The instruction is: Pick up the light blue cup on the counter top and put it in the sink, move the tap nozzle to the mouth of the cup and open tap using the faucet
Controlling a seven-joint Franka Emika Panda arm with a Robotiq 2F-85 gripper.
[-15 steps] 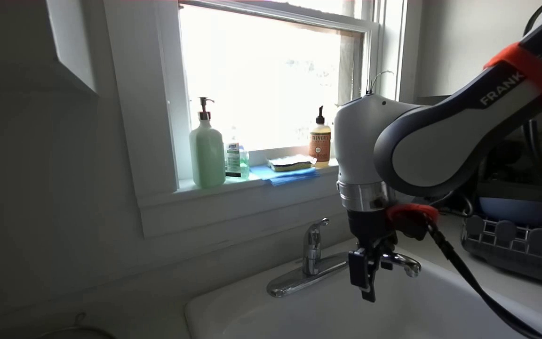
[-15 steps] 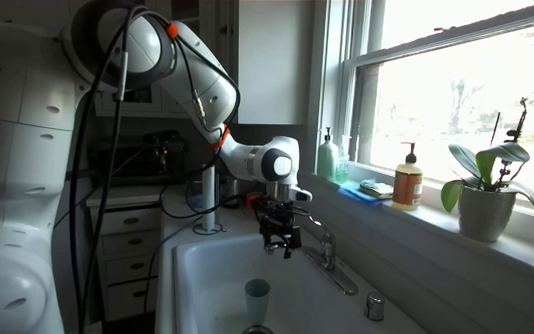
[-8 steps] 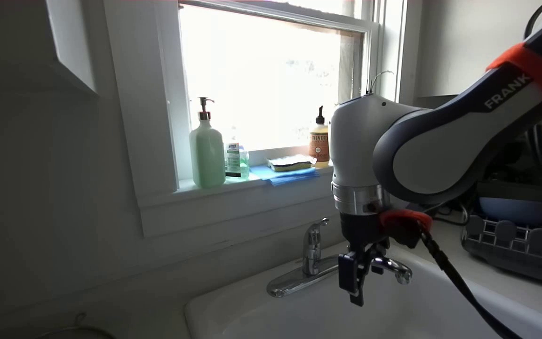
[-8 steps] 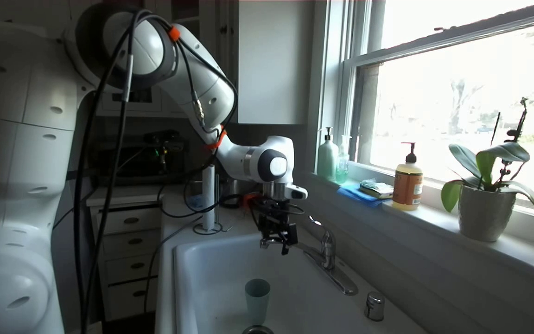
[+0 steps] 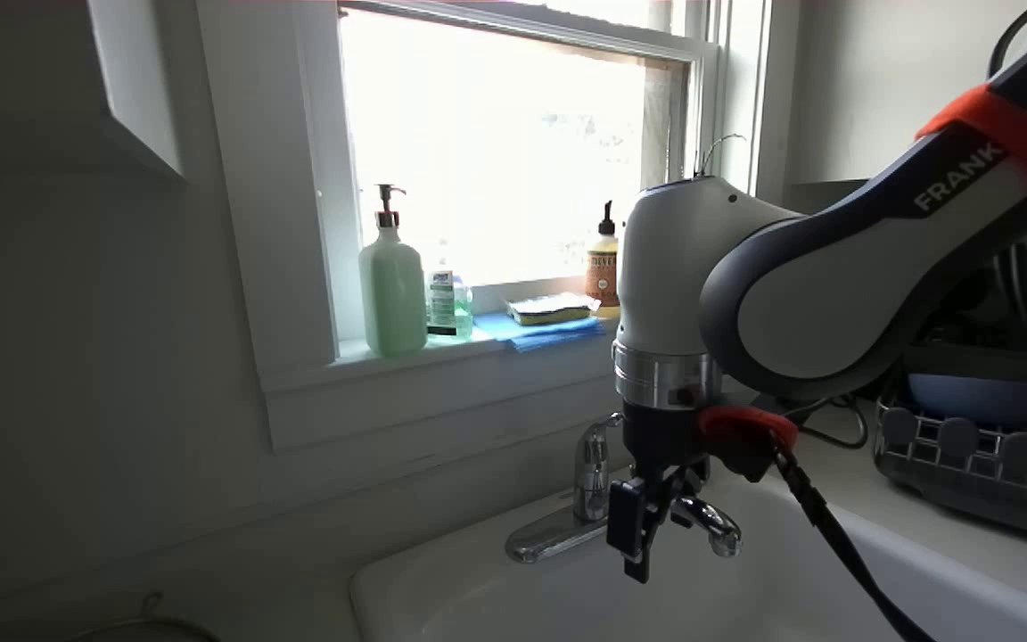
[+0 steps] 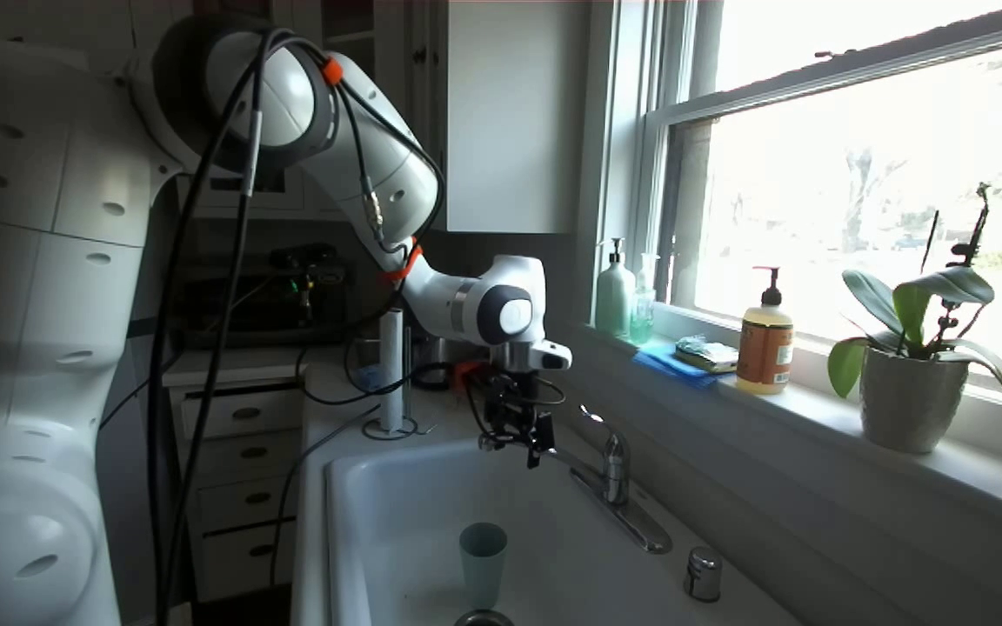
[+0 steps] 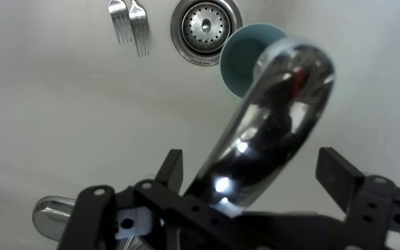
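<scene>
The sink (image 6: 410, 509) hogs the lower middle of an exterior view. Wrist view's got the gripper (image 7: 253, 170) spread pretty wide, holding nothing, spout (image 7: 273, 118) showing between its jaws; cup (image 7: 237, 66) stands in the sink, upper middle.

The light blue cup (image 6: 483, 572) stands (upright) in the sink (image 6: 405, 513).
</scene>
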